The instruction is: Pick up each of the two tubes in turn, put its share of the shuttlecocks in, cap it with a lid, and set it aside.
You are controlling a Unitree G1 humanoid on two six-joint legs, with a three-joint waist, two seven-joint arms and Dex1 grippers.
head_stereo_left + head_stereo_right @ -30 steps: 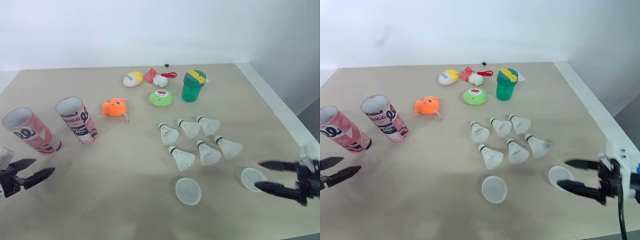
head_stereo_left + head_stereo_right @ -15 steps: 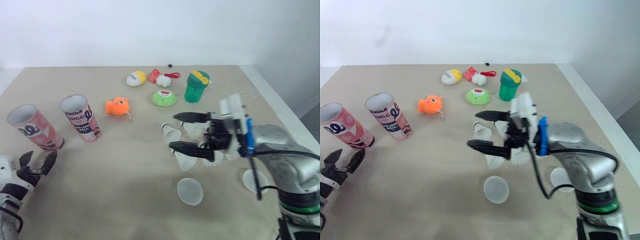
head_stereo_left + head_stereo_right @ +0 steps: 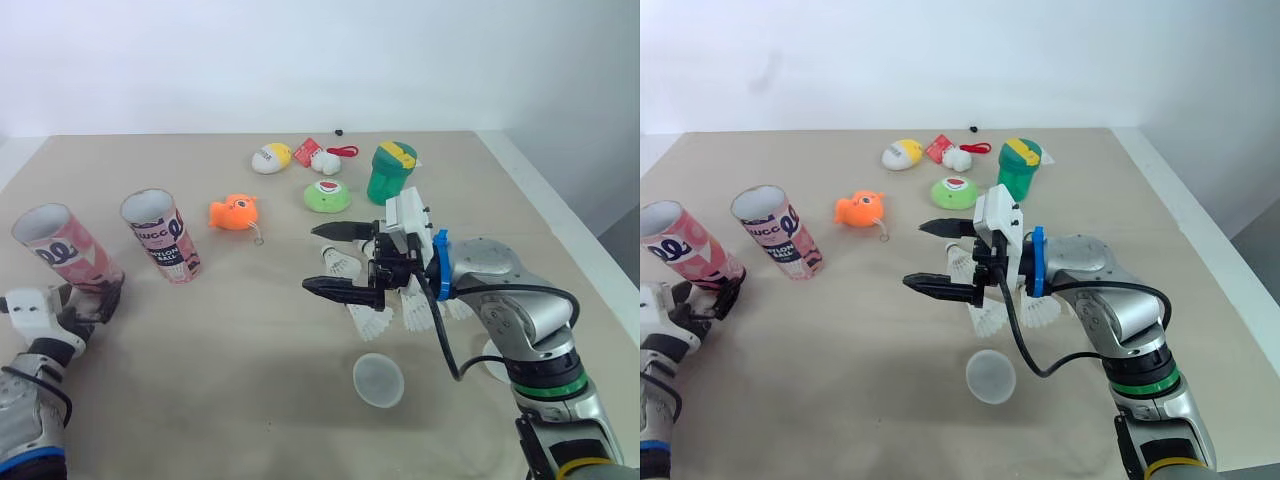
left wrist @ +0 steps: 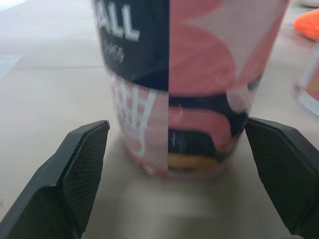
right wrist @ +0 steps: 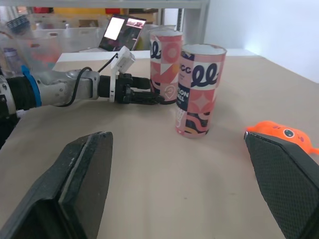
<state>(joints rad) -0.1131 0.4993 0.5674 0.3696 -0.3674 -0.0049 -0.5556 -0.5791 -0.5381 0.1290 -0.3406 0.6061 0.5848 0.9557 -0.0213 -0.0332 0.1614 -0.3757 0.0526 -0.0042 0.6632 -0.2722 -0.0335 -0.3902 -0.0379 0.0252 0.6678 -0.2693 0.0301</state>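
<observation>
Now, at the outset of the first tube: both tubes stand upright and open-mouthed at the robot's left on the table point(image 3: 230, 420), the pink tube point(image 3: 62, 250) nearest the edge and the second tube point(image 3: 160, 235) just beside it. The left gripper point(image 4: 175, 127) is level with the pink tube's base, its fingers point(image 4: 82, 169) spread wide with one on each side of the tube. They appear to stand a little clear of it, though contact cannot be ruled out from these views. It holds nothing.

The right gripper point(image 3: 312, 258) hangs above the near edge of the shuttlecocks point(image 3: 372, 320), jaws fully parted and empty. A clear lid point(image 3: 378, 380) lies flat just in front of the cluster.

Handling, as judged:
- **Tube:** it looks like thin printed cardboard, so light and fairly stiff along its length but easy to dent across its open mouth.
- **Surface:** the glossy print may slip under hard pads.
- **Hold on the tube:** a moderate squeeze on the lower wall, where the closed bottom braces it, should serve best.
- **Risk:** a hold that low leaves the tall body free to tip.
- **Shuttlecocks:** they are very light with fragile skirts, so the rounded head is the safer place to pinch.
</observation>
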